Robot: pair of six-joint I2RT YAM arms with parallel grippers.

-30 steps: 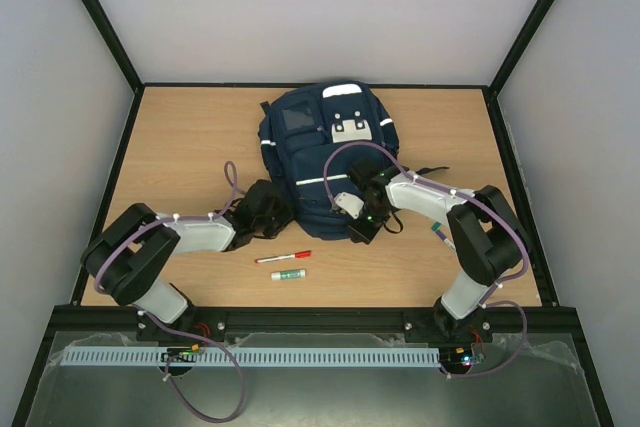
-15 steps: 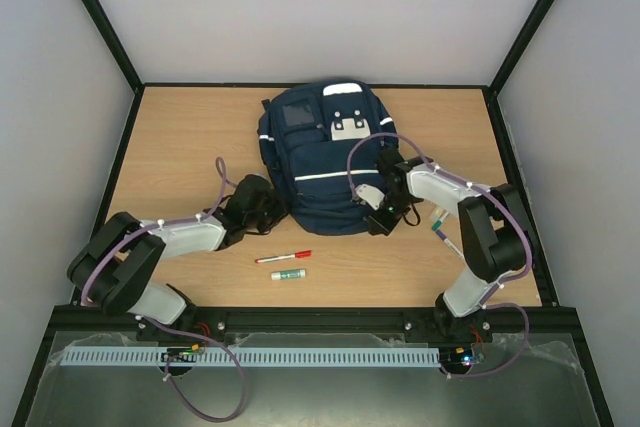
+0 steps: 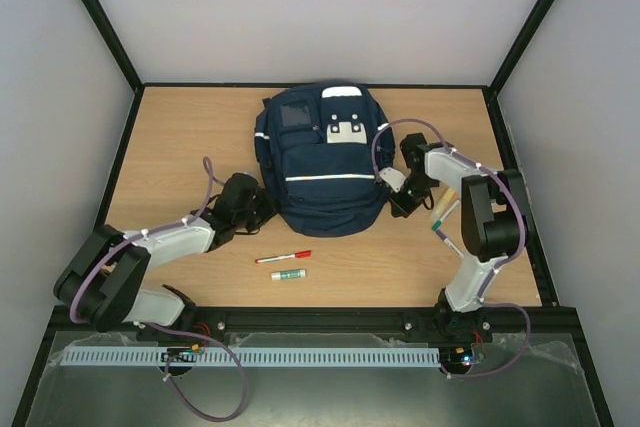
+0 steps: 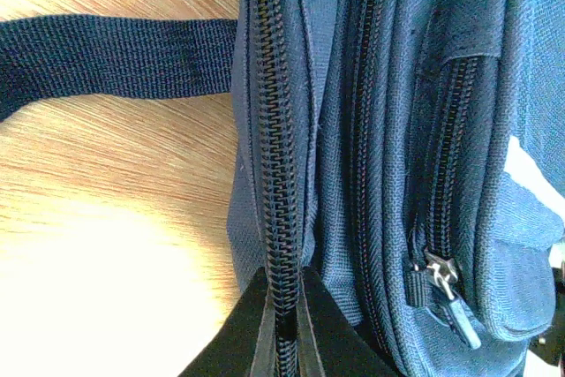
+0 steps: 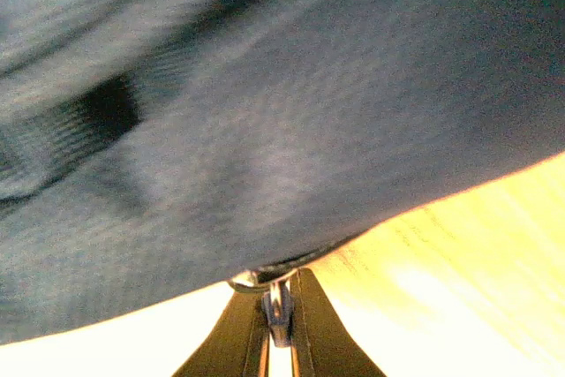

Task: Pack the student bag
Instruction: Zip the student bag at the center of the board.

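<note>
The bench point(image 3: 180, 147) of light wood carries everything. The student bag point(image 3: 325, 172), navy with white strips, is laid flat in the middle of the far half of the bench with its front pocket upward, and it is much larger than all the other things. One arm is placed at each side of it.

The left fingers point(image 4: 252, 337) are pressed together on a closed zipper line point(image 4: 275, 174) at the lower left edge of the bag, with a short piece of the teeth caught between them. A dark strap point(image 4: 115, 64) is seen on the wood beside it. The right fingers point(image 5: 238, 333) are clamped on a small zipper pull point(image 5: 279, 311) with its ring, at the right edge of the bag.

In front of the bag and apart from it, a red pen point(image 3: 283, 257) and a green-and-white stick point(image 3: 288, 274) are laid side by side.

The step in hand is judged to be the opening of the bag: one side is held firm and the zipper is gripped at the other. Whether any compartment is open cannot be told, and the pen and the stick are not yet packed. For the next move, the pull should be drawn along its teeth while the fabric is kept tight, until the mouth is wide enough for the small things.
</note>
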